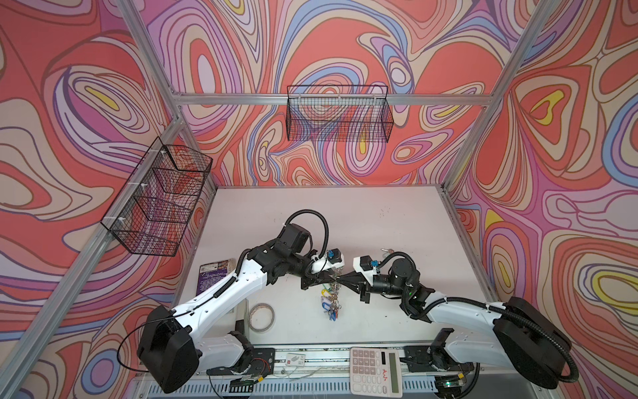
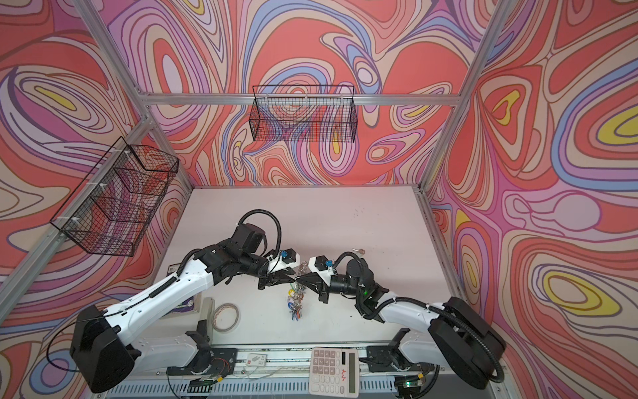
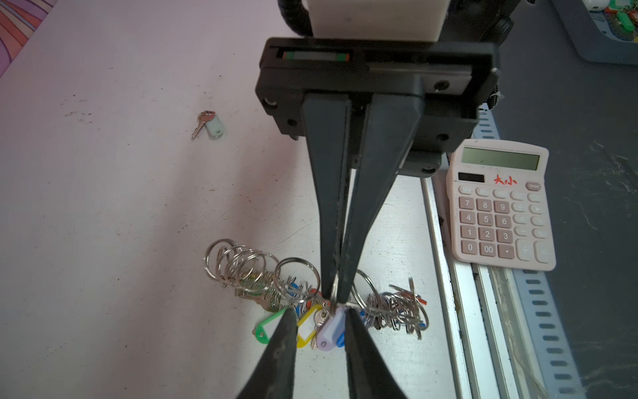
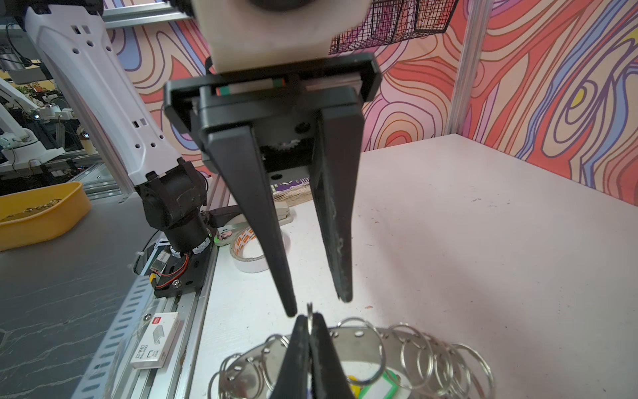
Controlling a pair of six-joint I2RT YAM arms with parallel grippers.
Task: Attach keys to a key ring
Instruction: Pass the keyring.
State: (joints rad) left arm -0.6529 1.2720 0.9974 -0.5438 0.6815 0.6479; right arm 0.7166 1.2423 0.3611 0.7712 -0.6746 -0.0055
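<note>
In a top view left gripper (image 1: 331, 275), narrowly parted, faces right gripper (image 1: 342, 277) mid-table. Left wrist: we read "大小" on one calculator (image 3: 500, 203); one loose key (image 3: 210, 125) lies at the upper left. Right wrist: right fingers (image 4: 297, 355) pinch a split ring (image 4: 310, 311) at the key ring (image 4: 359, 340).

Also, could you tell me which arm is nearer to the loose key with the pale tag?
Right. The right arm's wrist is close beside the loose key; the left arm reaches in from the other side of the key ring, farther off.
</note>
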